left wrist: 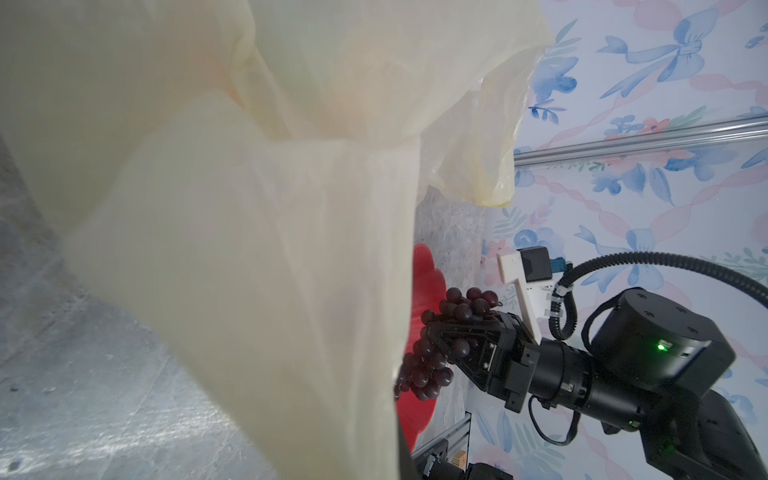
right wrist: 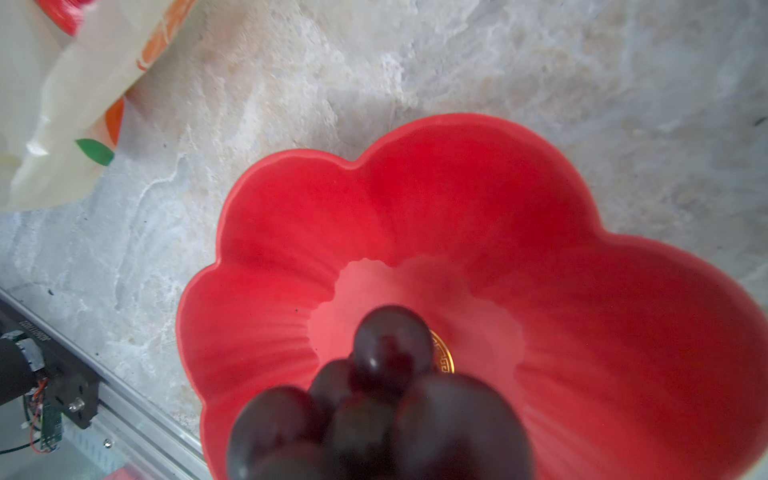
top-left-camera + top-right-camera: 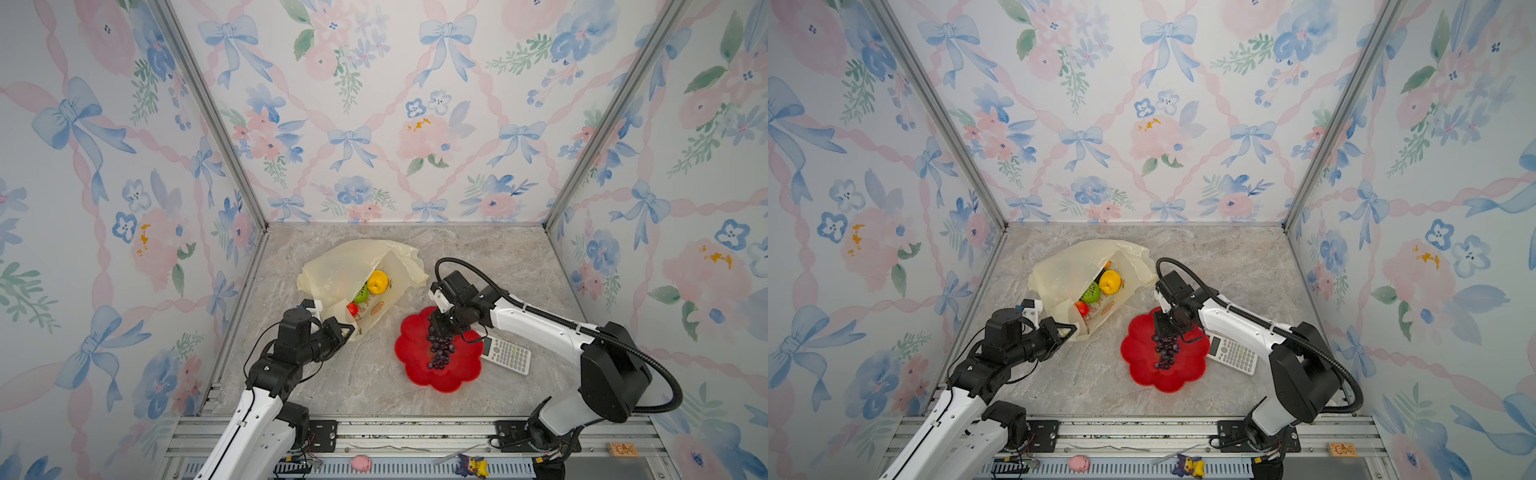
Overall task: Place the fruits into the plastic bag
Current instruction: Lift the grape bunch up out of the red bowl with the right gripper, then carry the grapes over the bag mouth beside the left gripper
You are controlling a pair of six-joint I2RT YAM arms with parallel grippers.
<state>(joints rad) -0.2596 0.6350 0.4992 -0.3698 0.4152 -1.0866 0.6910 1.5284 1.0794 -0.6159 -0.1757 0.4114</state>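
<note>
The plastic bag point(image 3: 345, 266) lies at the back left with its mouth held open toward the middle; in both top views it holds a yellow lumpy fruit point(image 3: 377, 281), a green ball point(image 3: 360, 296) and a red apple point(image 3: 352, 308). My left gripper point(image 3: 347, 330) is shut on the bag's near edge point(image 3: 1068, 330), and the bag's film point(image 1: 249, 208) fills the left wrist view. My right gripper point(image 3: 436, 328) is shut on the top of the purple grape bunch point(image 3: 441, 351), which hangs over the red flower-shaped dish point(image 3: 415, 365). The grapes point(image 2: 390, 395) block the right wrist view's lower part.
A white calculator point(image 3: 507, 355) lies against the dish's right side, under my right arm. A pink toy point(image 3: 360, 462) and a purple-yellow figure point(image 3: 471, 465) sit on the front rail. Flowered walls close the left, back and right.
</note>
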